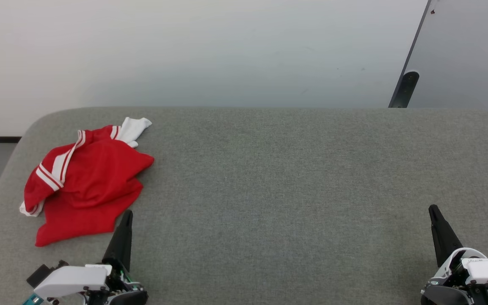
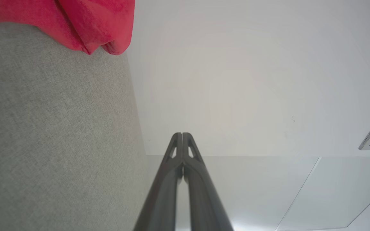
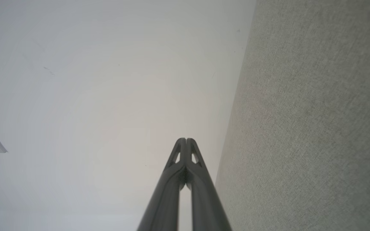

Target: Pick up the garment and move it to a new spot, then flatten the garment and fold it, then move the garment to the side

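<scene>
The garment [image 1: 85, 182] lies bunched in a heap toward my ten o'clock, on the grey padded surface [image 1: 290, 190] that spreads from my claws out to a rounded far edge. Beyond that edge, at twelve o'clock, stands a plain pale wall [image 1: 227, 51], and at two o'clock a grey panel [image 1: 468, 51] with a dark rim leans in at a slant. The heap is mostly bright red, loosely folded over itself. A white end sticks out at its one o'clock side, and red-and-white striped bands run along its nine o'clock side. A little white also peeps out at its eight o'clock corner. It sits close to the surface's nine o'clock edge, well apart from the bare middle. My left claw [image 1: 128, 214] is at my seven o'clock, its two dark fingers pressed together into one point with nothing between them. The tip is just beside the red hem at the heap's five o'clock, and I cannot tell whether it brushes the cloth. From my left wrist, the red folds hang at eleven o'clock, clear of the fingertips. My right claw [image 1: 433, 208] is at my five o'clock, likewise closed tip to tip and empty, over bare grey surface well apart from the heap.
</scene>
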### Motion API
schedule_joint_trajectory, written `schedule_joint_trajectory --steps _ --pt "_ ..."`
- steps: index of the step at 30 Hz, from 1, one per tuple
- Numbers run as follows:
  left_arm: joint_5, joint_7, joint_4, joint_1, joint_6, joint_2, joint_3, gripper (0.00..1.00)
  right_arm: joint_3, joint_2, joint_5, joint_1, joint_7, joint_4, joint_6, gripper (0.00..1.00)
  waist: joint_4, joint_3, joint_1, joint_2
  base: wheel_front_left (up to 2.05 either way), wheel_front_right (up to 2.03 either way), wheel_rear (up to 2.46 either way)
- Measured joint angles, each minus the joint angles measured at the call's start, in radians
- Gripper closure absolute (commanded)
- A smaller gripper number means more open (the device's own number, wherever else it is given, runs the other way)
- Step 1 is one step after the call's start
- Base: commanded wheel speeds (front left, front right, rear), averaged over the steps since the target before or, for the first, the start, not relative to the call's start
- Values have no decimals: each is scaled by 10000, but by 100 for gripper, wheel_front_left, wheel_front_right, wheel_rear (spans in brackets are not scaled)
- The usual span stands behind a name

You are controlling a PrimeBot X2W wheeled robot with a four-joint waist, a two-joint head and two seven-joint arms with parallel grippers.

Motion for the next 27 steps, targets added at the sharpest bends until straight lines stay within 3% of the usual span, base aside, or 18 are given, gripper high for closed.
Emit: schedule_joint_trajectory --steps 22,23,27 --pt "0 0 0 0 0 0 0 100 0 0 0 0 -2 0 0 100 0 0 0 0 0 0 0" --pt "0 -4 25 23 2 -8 -4 0 -4 2 -2 8 0 31 0 0 0 0 0 0 0 0 0" --pt "2 -6 368 358 19 -107 -33 0 -17 33 -4 301 4 384 -4 0 -1 1 0 0 0 0 0"
